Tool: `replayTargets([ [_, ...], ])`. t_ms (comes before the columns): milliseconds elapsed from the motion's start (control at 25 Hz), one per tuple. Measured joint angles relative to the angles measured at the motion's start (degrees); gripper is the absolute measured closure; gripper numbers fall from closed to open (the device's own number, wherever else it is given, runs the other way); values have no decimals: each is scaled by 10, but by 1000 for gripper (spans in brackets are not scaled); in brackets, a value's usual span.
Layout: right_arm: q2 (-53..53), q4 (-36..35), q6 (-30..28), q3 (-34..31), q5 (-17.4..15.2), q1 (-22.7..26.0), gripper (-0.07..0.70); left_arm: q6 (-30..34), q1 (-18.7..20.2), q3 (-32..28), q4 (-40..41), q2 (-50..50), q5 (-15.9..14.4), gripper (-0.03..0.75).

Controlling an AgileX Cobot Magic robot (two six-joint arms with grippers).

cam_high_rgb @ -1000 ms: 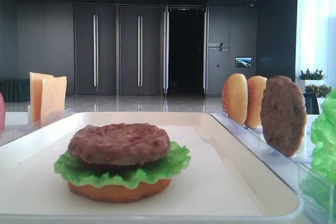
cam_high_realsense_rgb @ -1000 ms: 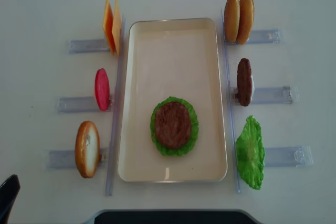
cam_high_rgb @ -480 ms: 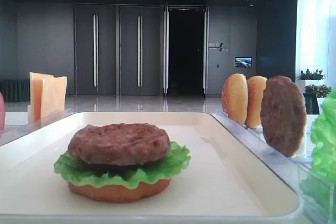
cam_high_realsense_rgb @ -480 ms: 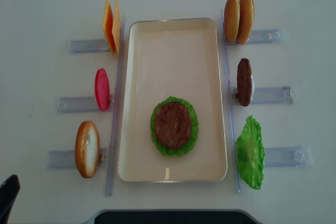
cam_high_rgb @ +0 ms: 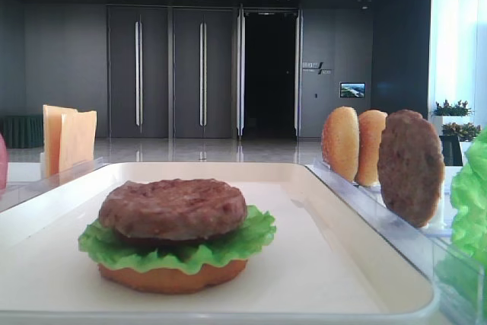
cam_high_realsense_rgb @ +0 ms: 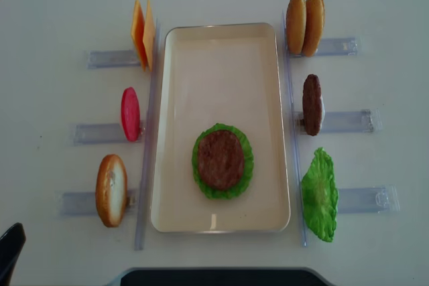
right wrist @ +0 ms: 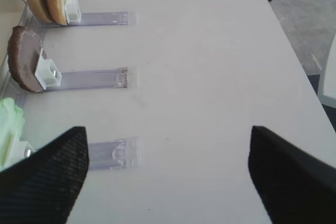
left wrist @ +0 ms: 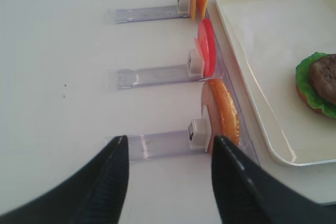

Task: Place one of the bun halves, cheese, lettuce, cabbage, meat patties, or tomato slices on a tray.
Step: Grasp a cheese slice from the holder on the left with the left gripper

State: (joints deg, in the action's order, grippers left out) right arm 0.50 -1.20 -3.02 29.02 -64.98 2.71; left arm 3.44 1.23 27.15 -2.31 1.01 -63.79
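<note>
On the cream-white rectangular tray (cam_high_realsense_rgb: 175,132), a brown meat patty (cam_high_realsense_rgb: 220,159) tops lettuce (cam_high_realsense_rgb: 247,163); yellow-orange cheese slices (cam_high_realsense_rgb: 142,33) stand upright far left for easy pinching. The right hand gapes wide, the left only partly; both are empty.

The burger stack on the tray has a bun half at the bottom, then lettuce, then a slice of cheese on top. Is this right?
Not quite. The top layer is a meat patty, not cheese. The overhead view shows the brown disc lying on the lettuce, and the low front view shows the bun half under both. The cheese slices stand in their holder left of the tray.
</note>
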Motion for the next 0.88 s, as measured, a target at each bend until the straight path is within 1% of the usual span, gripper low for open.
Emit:
replayTargets([
  [240, 0, 0, 0, 0, 0, 0, 45, 0, 0, 0, 4, 0, 0, 324],
  [360, 0, 0, 0, 0, 0, 0, 45, 0, 0, 0, 4, 0, 0, 307],
  [440, 0, 0, 0, 0, 0, 0, 45, 0, 0, 7, 4, 0, -10, 277],
  [640, 0, 0, 0, 0, 0, 0, 45, -5, 0, 58, 3, -17, -60, 194],
  [760, 0, 0, 0, 0, 0, 0, 45, -34, 0, 102, 3, -58, -80, 183],
  [880, 0, 0, 0, 0, 0, 0, 45, -50, 0, 143, 3, -113, -85, 179],
])
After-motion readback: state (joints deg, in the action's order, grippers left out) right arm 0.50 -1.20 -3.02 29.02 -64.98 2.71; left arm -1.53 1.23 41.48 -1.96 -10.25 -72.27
